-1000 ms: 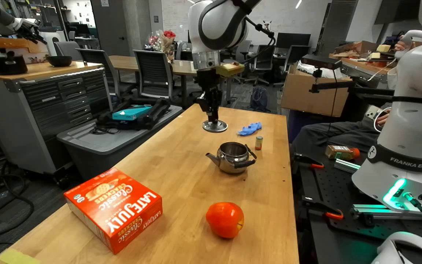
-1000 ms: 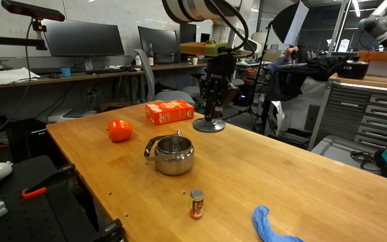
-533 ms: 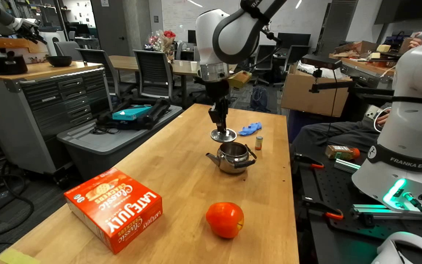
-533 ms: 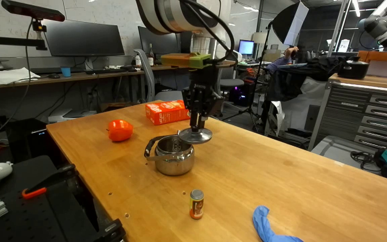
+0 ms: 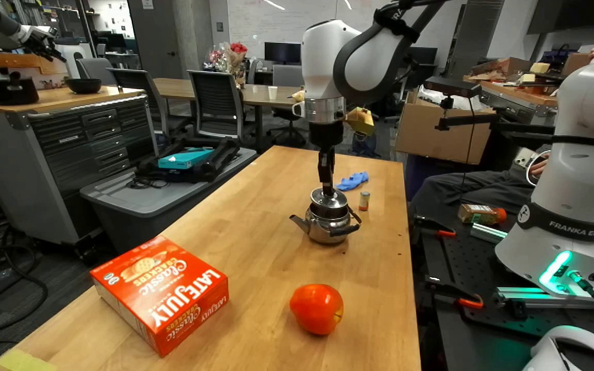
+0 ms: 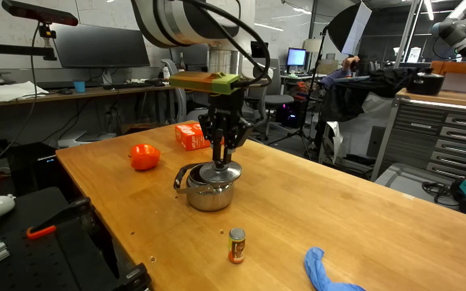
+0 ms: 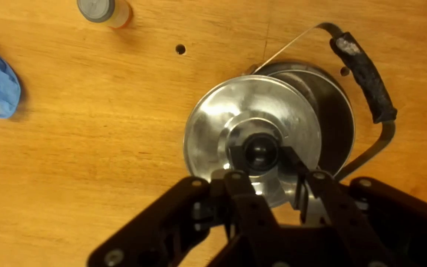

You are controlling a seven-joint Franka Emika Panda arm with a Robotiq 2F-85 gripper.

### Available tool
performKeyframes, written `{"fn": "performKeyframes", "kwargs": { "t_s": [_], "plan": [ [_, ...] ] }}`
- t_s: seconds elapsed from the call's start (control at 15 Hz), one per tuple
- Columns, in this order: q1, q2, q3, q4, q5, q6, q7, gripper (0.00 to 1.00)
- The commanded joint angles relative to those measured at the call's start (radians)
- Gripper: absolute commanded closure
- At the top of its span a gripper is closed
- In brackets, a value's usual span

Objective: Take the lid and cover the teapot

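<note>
The lid (image 7: 213, 122) is a shiny round metal disc with a black knob at its centre. My gripper (image 7: 261, 152) is shut on that knob, one finger at each side. In both exterior views the lid (image 5: 324, 200) hangs level over the steel teapot (image 5: 326, 233), at or just above its rim. It is off centre: in the wrist view the dark opening of the teapot (image 7: 334, 118) shows on the handle side. In an exterior view the lid (image 6: 221, 174) sits towards the side away from the handle. The folded-down handle (image 7: 363, 76) is apart from the gripper.
A small capped jar (image 6: 236, 246) and a blue glove (image 6: 326, 275) lie near the teapot on the wooden table (image 6: 338, 218). A red-orange fruit (image 5: 317, 309) and a red cracker box (image 5: 160, 293) stand on the table too.
My gripper has carried the lid sideways and down, from beside the teapot to over its opening. The gripper stayed shut on the knob. The teapot has not moved.
</note>
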Motion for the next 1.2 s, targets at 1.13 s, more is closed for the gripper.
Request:
{"fn": "performKeyframes", "kwargs": {
  "t_s": [1.13],
  "plan": [
    [0.007, -0.063, 0.039, -0.008, 0.191, -0.019, -0.234, 0.93]
  ]
}}
